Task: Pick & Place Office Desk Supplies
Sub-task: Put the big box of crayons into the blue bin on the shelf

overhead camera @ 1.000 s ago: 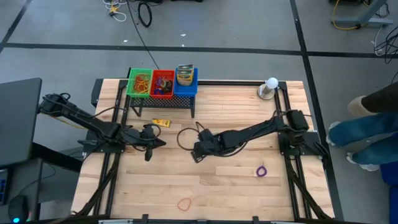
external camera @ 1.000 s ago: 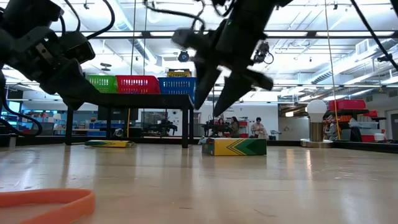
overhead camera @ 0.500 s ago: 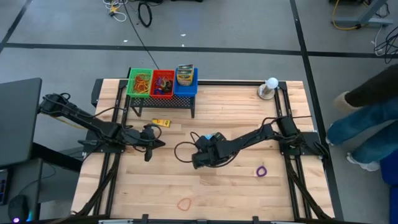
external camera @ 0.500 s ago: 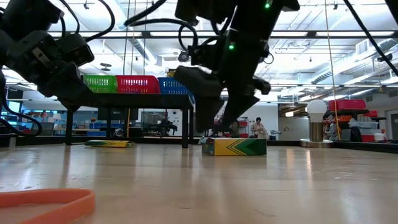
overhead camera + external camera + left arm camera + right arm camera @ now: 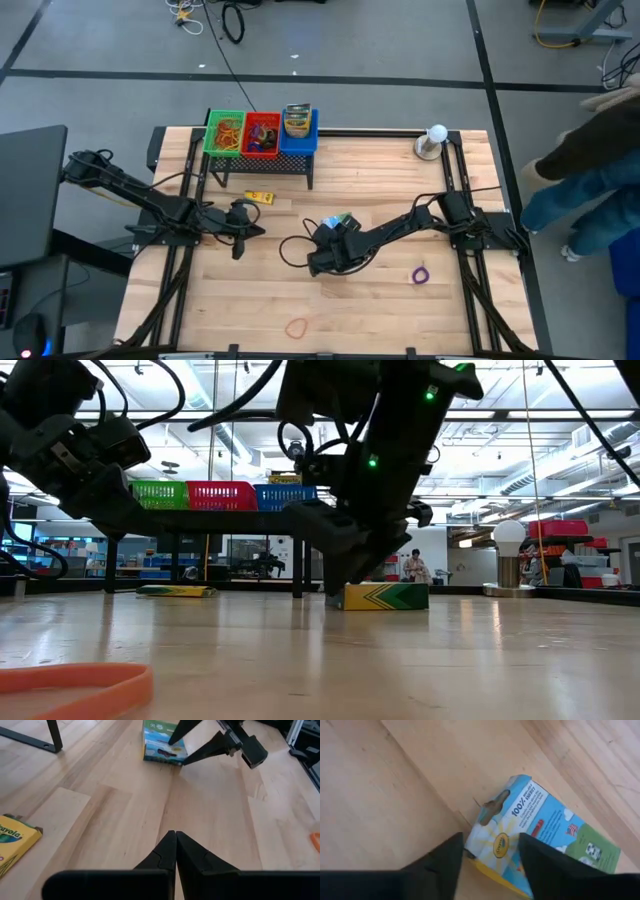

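Observation:
A crayon box (image 5: 535, 827) printed blue, green and yellow lies flat on the table; it shows in the high view (image 5: 340, 221) and the low view (image 5: 388, 596). My right gripper (image 5: 490, 855) is open, low over the box's yellow end, one finger on either side. The left wrist view also shows my right gripper (image 5: 177, 752) spread at that end of the box. I see no touch. My left gripper (image 5: 175, 837) is shut and holds nothing, hovering left of centre (image 5: 255, 231). A second, yellow crayon box (image 5: 259, 197) lies flat near the rack.
A black rack (image 5: 260, 160) at the far edge carries a green, a red and a blue bin with supplies. A white ball on a base (image 5: 433, 140) stands far right. A purple band (image 5: 420, 274) and an orange band (image 5: 296, 327) lie near the front. A person (image 5: 590, 180) stands to the right.
My right gripper has come down to the crayon box, which now shows partly uncovered in the high view. The box has stayed in place. The person at the right has shifted.

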Controlling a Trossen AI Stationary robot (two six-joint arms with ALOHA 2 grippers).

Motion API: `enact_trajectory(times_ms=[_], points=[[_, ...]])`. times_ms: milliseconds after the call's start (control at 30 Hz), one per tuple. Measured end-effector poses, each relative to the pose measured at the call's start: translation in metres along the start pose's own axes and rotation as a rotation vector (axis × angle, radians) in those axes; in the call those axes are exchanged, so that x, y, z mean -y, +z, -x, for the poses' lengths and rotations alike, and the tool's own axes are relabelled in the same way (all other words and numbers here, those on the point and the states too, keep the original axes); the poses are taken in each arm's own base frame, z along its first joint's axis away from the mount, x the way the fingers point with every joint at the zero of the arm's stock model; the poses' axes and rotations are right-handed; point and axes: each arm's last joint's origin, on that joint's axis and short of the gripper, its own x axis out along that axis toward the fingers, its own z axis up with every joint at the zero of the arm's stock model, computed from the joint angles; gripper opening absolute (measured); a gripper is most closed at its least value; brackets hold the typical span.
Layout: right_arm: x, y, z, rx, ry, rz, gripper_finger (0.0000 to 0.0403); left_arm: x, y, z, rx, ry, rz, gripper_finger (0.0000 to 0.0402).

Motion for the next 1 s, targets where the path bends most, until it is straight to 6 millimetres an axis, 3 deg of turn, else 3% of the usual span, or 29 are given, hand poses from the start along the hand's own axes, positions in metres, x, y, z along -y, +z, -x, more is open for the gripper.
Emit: enact_trajectory(times_ms=[267,400,700,867,1000], points=[[-0.004,0.000,0.005,0.017,0.026,-0.002,0.0060,0.000,0.000,0.000,-0.001,0.001,0.040,0.0010],[-0.005,0.000,0.014,0.029,0.048,-0.003,0.0012,0.000,0.000,0.000,-0.006,-0.012,0.041,0.0010],[0.002,0.014,0.050,0.066,0.157,-0.037,0.0008,0.004,0.006,0.000,0.036,-0.081,0.072,0.0024],[0.005,0.027,0.066,0.098,0.276,-0.030,0.0005,0.013,0.025,0.002,0.098,-0.100,-0.018,0.0069],[0.001,0.035,0.069,0.109,0.386,-0.034,0.0007,0.022,0.045,0.000,0.151,-0.079,-0.164,0.0121]])
